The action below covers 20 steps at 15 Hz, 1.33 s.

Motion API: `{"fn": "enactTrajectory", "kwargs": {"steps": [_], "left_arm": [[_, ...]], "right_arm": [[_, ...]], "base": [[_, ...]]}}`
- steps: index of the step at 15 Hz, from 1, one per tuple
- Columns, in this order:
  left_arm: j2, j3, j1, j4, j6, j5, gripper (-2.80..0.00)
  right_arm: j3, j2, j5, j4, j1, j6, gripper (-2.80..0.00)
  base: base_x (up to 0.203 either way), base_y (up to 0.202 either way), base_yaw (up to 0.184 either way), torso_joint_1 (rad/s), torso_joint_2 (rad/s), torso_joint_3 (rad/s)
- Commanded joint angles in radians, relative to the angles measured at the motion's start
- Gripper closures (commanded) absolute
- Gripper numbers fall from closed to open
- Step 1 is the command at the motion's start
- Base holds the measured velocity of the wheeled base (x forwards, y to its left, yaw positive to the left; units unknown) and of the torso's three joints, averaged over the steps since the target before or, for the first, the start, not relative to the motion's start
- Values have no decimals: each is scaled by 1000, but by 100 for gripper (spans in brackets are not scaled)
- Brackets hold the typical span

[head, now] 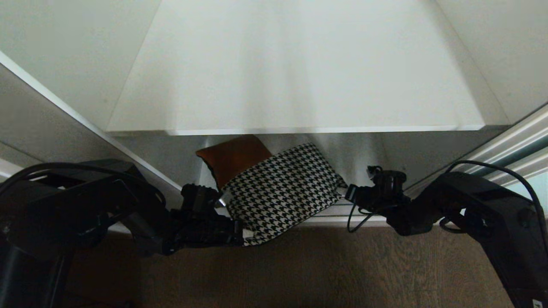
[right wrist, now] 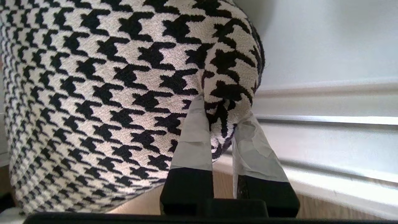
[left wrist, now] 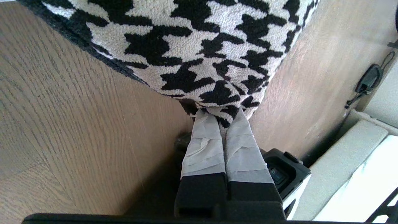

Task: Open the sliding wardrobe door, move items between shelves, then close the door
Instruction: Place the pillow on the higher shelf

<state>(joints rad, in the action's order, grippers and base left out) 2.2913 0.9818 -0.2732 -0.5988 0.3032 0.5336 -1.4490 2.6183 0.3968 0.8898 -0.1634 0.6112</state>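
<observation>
While the left hand (left wrist: 219,119) is clamped on the near left corner of the houndstooth bundle (head: 280,192), the right hand (right wrist: 222,124) pinches its far right corner; the bundle spans the wardrobe's bottom edge, under the white shelf (head: 295,85), beside the orange-brown bundle (head: 231,158).

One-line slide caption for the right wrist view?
Right pincer pinching a corner of the houndstooth bundle beside the white wardrobe's bottom rail.
</observation>
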Motion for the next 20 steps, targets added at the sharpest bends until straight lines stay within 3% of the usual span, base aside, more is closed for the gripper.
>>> {"fn": "enactTrajectory", "kwargs": {"steps": [1,4,9,14,17,20], "left_arm": [[7,6,0,-6,7,-6,0],[16,10,0,-13,7,-32,0],[37,-29,-6,-133,7,-47,0],[24,-97,-8,-218,5,-47,0],[11,-157,-14,-350,7,-47,0],[0,-180,-32,-373,8,-58,0]], "right_arm": [[81,-53,4,25,-2,2,0],[173,-85,4,49,-10,-61,0],[325,-168,3,104,-60,-141,0],[481,-320,-4,112,-68,-144,0],[599,-424,1,138,-68,-138,0],[718,-506,3,196,-79,-131,0]], "base": [[0,0,0,0,0,0],[0,0,0,0,0,0],[0,0,0,0,0,0],[0,0,0,0,0,0],[0,0,0,0,0,0],[0,0,0,0,0,0]]}}
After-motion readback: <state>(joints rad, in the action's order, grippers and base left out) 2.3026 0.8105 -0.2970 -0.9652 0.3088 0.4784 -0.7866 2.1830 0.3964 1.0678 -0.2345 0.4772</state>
